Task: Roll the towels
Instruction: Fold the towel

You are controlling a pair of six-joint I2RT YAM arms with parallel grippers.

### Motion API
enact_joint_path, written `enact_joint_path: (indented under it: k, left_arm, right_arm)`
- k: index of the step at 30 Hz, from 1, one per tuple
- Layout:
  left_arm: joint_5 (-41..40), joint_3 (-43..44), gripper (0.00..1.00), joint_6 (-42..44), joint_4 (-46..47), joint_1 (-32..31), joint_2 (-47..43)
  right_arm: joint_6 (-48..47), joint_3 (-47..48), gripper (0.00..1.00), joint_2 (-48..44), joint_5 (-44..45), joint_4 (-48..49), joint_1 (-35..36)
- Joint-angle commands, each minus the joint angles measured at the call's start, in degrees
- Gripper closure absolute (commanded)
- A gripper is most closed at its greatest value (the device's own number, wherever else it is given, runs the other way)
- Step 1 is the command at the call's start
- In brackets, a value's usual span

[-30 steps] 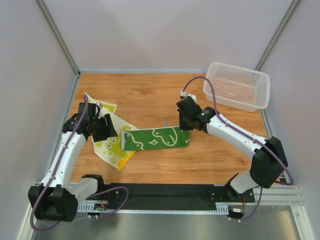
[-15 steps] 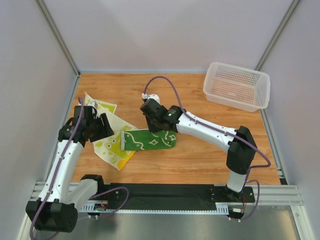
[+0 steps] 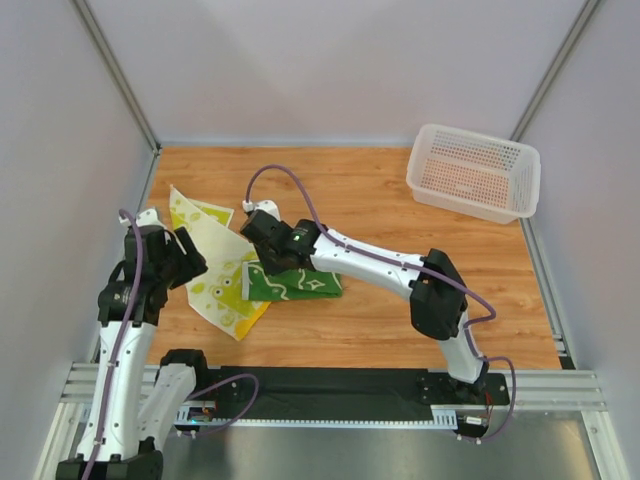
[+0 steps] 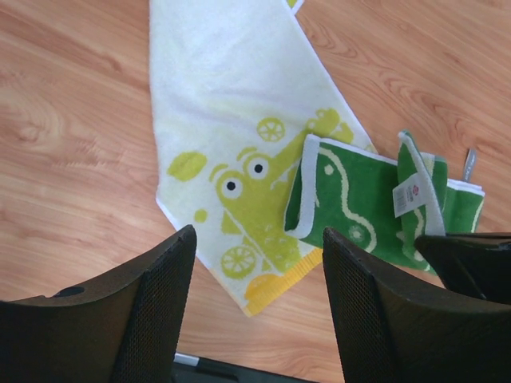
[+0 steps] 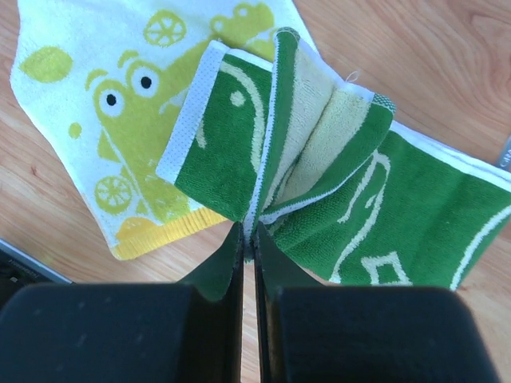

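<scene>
The dark green towel (image 3: 300,283) with white line drawings lies left of centre, folded over on itself, its left end overlapping the cream-yellow towel (image 3: 212,262). My right gripper (image 3: 263,262) is shut on a bunched edge of the green towel (image 5: 399,199), pinched between the fingertips (image 5: 248,231) well above the wood. The yellow towel (image 5: 88,80) with lime-green patterns lies flat to the left. My left gripper (image 3: 188,263) is open and empty, raised at the yellow towel's (image 4: 231,120) left edge; the green towel (image 4: 351,207) lies to its right.
A white perforated basket (image 3: 475,172) stands at the back right. The right arm stretches across the middle of the wooden table (image 3: 400,320). Grey walls close in the left, back and right sides. A black rail runs along the near edge.
My right gripper has moved left, dragging the green towel's right end over itself toward the yellow towel. My left arm has pulled back to the left and nearer.
</scene>
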Motion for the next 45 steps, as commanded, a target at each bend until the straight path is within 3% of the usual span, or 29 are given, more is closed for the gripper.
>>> enact_joint_path:
  k: [1, 8, 15, 18, 19, 20, 23, 28, 31, 36, 42, 45]
  left_arm:
    - [-1.6, 0.6, 0.28, -0.8, -0.6, 1.4, 0.1]
    - [-1.9, 0.8, 0.29, -0.8, -0.9, 1.5, -0.4]
    - [-2.5, 0.8, 0.28, -1.0, -1.0, 1.5, -1.0]
    - [-2.8, 0.8, 0.28, -1.0, -1.1, 1.4, -0.8]
    - [-2.9, 0.9, 0.28, -1.2, -1.3, 1.5, -0.8]
    - [-3.0, 0.9, 0.28, -1.2, -1.3, 1.4, -0.7]
    - [-3.3, 0.9, 0.28, -1.2, -1.5, 1.4, -0.9]
    - [-3.6, 0.9, 0.28, -0.7, -1.4, 1.5, -0.8]
    - [-0.2, 0.4, 0.29, 1.0, 0.4, 1.5, -0.5]
    - [13.2, -1.2, 0.32, 3.4, 4.7, 1.2, 5.1]
    - [15.1, -1.5, 0.36, 0.3, 8.7, -5.6, 14.6]
    - [15.0, -2.1, 0.36, -2.4, 11.6, -8.3, 18.9]
  right_arm:
    - [-0.5, 4.1, 1.00, 2.9, -0.3, -0.7, 1.1]
    - [0.2, 7.3, 1.00, 7.3, -1.8, -0.6, 2.8]
    - [1.1, 6.7, 0.86, 11.1, -5.2, 3.3, 3.7]
    - [1.2, 6.7, 0.69, 11.7, -5.9, 5.0, 3.6]
    - [1.3, 6.7, 0.61, 11.8, -6.5, 5.5, 3.6]
    - [1.3, 6.7, 0.45, 11.7, -6.7, 5.9, 3.7]
    - [0.9, 7.7, 0.35, 11.2, -6.0, 6.4, 3.5]
    - [-0.2, 8.5, 0.32, 6.0, -5.3, 6.4, 1.9]
    - [-0.3, 2.7, 0.32, -2.0, -4.9, 7.7, -0.3]
    - [1.4, -15.2, 0.31, -16.9, -5.9, 9.8, -7.9]
    - [1.9, -33.6, 0.34, -24.7, -11.4, 13.3, -17.8]
    - [1.1, -37.3, 0.36, -25.1, -12.4, 13.9, -20.0]
